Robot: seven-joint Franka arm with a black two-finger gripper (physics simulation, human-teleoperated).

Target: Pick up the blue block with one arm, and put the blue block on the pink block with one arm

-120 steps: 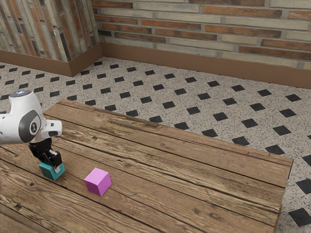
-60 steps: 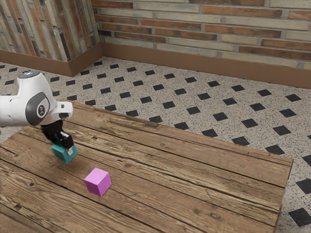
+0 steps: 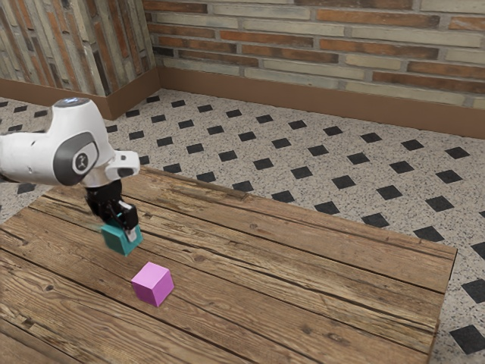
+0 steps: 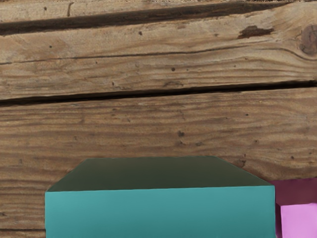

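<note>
1. The white arm (image 3: 53, 152) comes in from the exterior view's left and reaches over the left part of the wooden desk (image 3: 303, 258).
2. Its black tool (image 3: 121, 230) points down, and its two fingers are pinching the blue block (image 3: 121, 240) from opposite sides near the block's top.
3. The blue block looks teal. It hangs in the grip a little tilted, lifted clear of the desk planks.
4. The pink block (image 3: 152, 283) rests on the desk, nearer the front edge than the held block and to its right in the exterior view. The two blocks are close together but do not touch.
5. The blue block is not over the pink block; it is to the left of it and farther back.
6. In the wrist view, the blue block (image 4: 158, 208) sits large just under the hand, with its brighter top face and darker side face both showing.
7. In the same view, a corner of the pink block (image 4: 298, 220) shows just beside the held block, lower down on the desk (image 4: 148, 114).
8. The desk's planks run lengthwise, with dark seams and knots in the grain.
9. Beyond the desk there is a speckled floor (image 3: 318, 144) with black diamond tiles, and a brick wall (image 3: 303, 38) with a brown skirting at the far side.
</note>
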